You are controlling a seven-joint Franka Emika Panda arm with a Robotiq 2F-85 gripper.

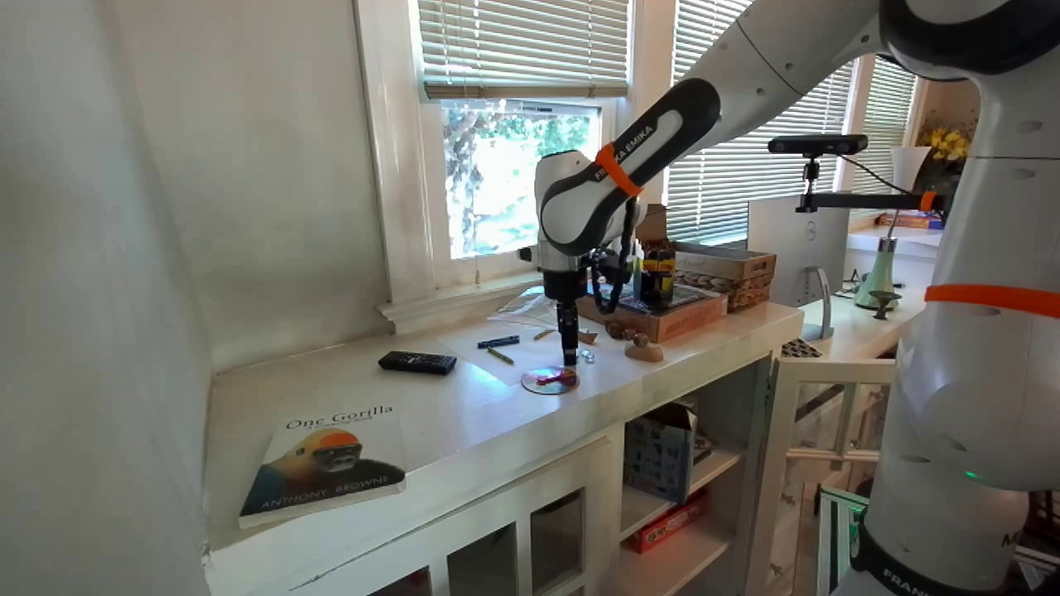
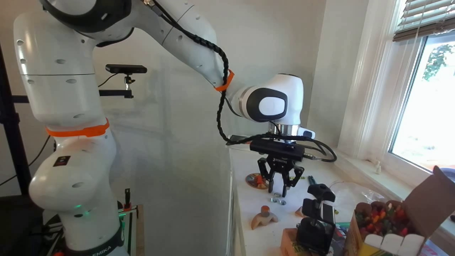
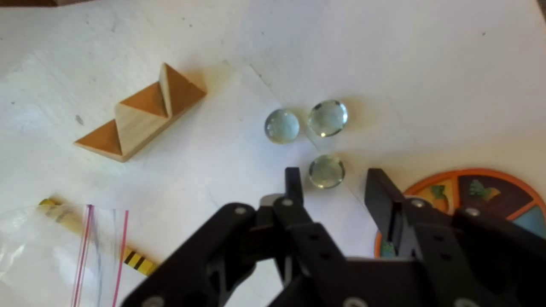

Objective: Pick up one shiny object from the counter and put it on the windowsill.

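"Wrist view first; how does your gripper (image 3: pixel 335 175) stand, and what lies nearest it?"

"Spread apart, with nothing held; the nearest clear, shiny bead (image 3: pixel 326 171) shows between its two sides, closer to my nine-o'clock fingertip (image 3: pixel 294 183) than to my three-o'clock fingertip (image 3: pixel 379 187), with a white gap on each side; it rests on the counter (image 3: pixel 426 76)."

"Are its neighbours in the way?"

"A second bead (image 3: pixel 328 118) sits at twelve o'clock from it, a third bead (image 3: pixel 282 126) between ten and eleven; both lie outside my grip line; the patterned disc (image 3: pixel 486 187) is between three and four, and my three-o'clock finger crosses its edge in that view."

"Any long axis to match?"

"None that I can see; the bead looks round from above, so my wrist's turn should matter little; what the move hangs on, I judge, is centring; a shift toward nine o'clock would even out the gaps, or else the nearer tip may meet it first and nudge it toward three."

"And height?"

"That I cannot tell; in both exterior views my tips end close by the beads; smooth as it looks, it could slip out if I catch only its top."

"Then where to?"

"To the windowsill (image 1: pixel 451 296); in an exterior view it lies at about ten o'clock from my tips."
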